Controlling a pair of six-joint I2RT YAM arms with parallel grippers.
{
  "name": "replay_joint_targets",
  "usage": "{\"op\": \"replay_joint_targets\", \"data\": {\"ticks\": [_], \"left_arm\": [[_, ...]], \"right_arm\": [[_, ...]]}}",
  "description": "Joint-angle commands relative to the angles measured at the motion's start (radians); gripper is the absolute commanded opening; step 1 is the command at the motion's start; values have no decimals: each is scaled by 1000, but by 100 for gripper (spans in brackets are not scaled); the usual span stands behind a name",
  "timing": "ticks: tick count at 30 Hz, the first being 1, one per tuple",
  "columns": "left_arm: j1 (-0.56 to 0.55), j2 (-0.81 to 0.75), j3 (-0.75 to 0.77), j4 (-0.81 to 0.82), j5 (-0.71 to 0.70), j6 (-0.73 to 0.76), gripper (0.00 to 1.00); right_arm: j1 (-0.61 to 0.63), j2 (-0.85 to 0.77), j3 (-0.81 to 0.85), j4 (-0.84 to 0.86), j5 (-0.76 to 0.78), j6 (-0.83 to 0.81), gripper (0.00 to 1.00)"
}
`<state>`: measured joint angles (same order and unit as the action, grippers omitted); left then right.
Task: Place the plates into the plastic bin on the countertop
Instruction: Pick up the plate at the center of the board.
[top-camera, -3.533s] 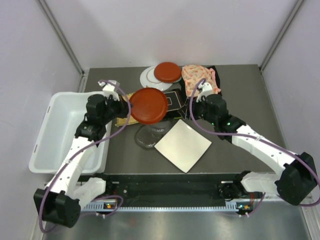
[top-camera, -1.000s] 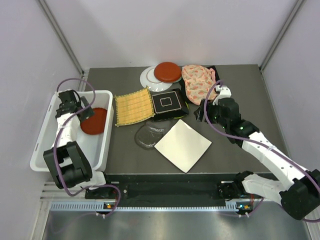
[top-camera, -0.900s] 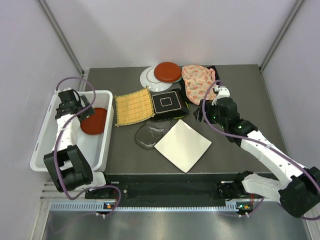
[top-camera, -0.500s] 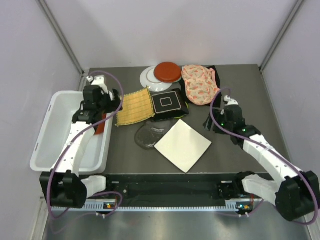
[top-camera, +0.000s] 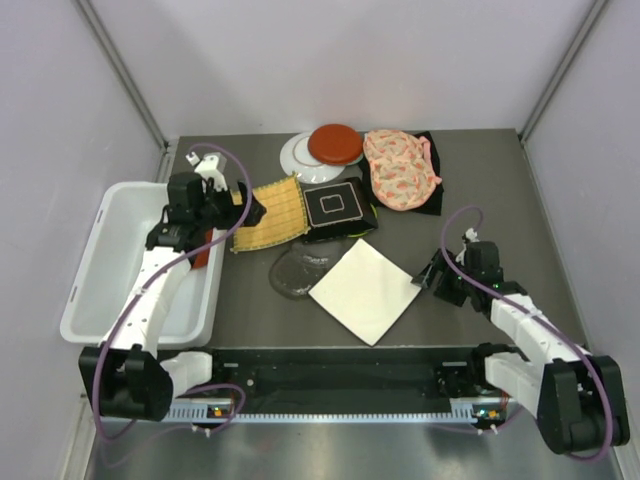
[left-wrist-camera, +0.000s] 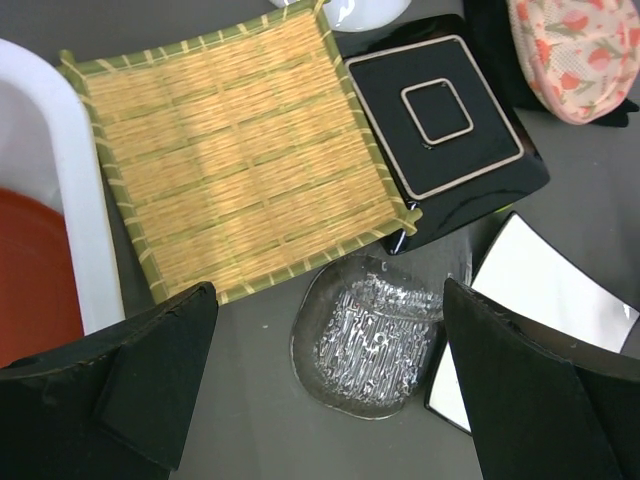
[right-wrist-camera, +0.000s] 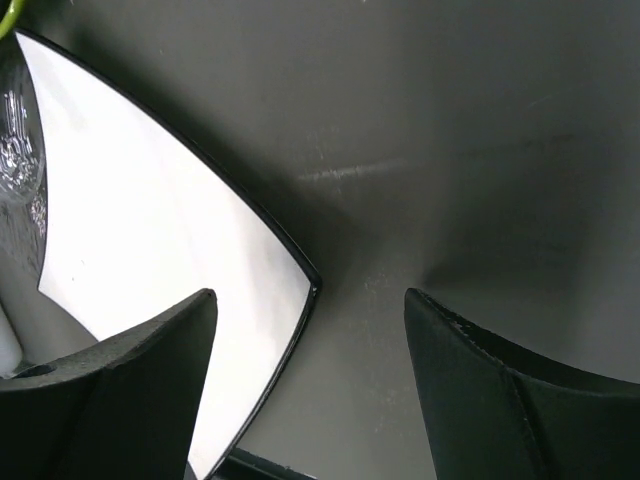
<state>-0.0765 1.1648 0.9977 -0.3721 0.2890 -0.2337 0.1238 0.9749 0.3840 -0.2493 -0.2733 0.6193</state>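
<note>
Your right gripper (right-wrist-camera: 310, 296) stands apart at a corner of the white square plate (right-wrist-camera: 150, 220); your left gripper (left-wrist-camera: 330, 290), apart too, hangs left of it.

Bare bench (top-camera: 500, 190) lies open to the right of the white square plate (top-camera: 365, 290), whose corner sits between the spread fingers of the right hand (top-camera: 426, 281). Mid-bench is crowded: woven plate (top-camera: 270, 212), black plate (top-camera: 338, 206) and glass plate (top-camera: 293, 272) overlap, with the bin (top-camera: 212, 300) wall just beside them
</note>
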Motion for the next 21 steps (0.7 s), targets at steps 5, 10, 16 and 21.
{"op": "replay_joint_targets", "data": {"ticks": [5,10,16,21], "left_arm": [[0,-51,-10,68,85,-21,99],[0,-56,-7,67,82,-15,99],[0,-65,-14,78,108,-21,99],[-2,-59,-14,79,122,-27,99]], "right_arm": [[-9,68,-57,208,-144,72,74],[-9,116,-96,291,-167,100,73],[-9,165,-117,347,-185,111,68],[-6,214,-137,412,-214,123,61]]}}
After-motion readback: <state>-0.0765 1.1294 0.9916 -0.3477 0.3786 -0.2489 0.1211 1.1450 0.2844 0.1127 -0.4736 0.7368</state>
